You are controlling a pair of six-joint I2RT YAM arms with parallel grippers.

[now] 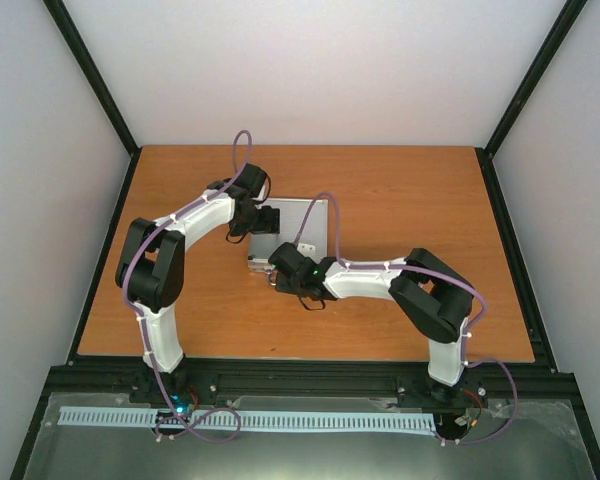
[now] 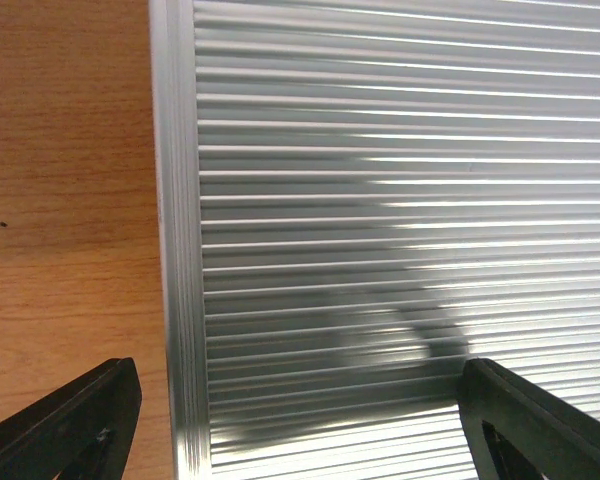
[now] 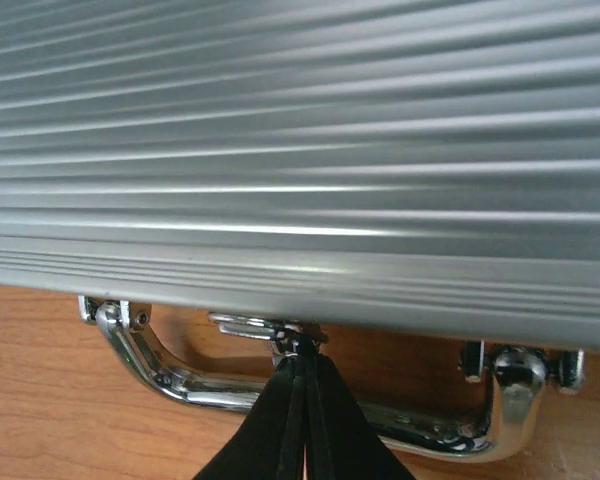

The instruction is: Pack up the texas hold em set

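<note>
The silver ribbed aluminium case [image 1: 310, 222] of the texas hold em set lies closed on the wooden table. Cards, chips and discs are hidden from view. My left gripper [image 1: 267, 220] is open above the lid's left edge. In the left wrist view its fingers [image 2: 75, 425] straddle the lid [image 2: 400, 200], one over the wood and one over the ribs. My right gripper [image 3: 302, 362] is shut. Its tips touch the chrome latch [image 3: 252, 325] under the case's front edge [image 3: 300, 270], just above the chrome handle [image 3: 190, 388].
The table [image 1: 420, 210] is bordered by black frame rails [image 1: 104, 240] and white walls. A white toothed strip [image 1: 100, 416] runs along the near edge behind the arm bases. The right arm's elbow [image 1: 430, 295] sits low over the table's right half.
</note>
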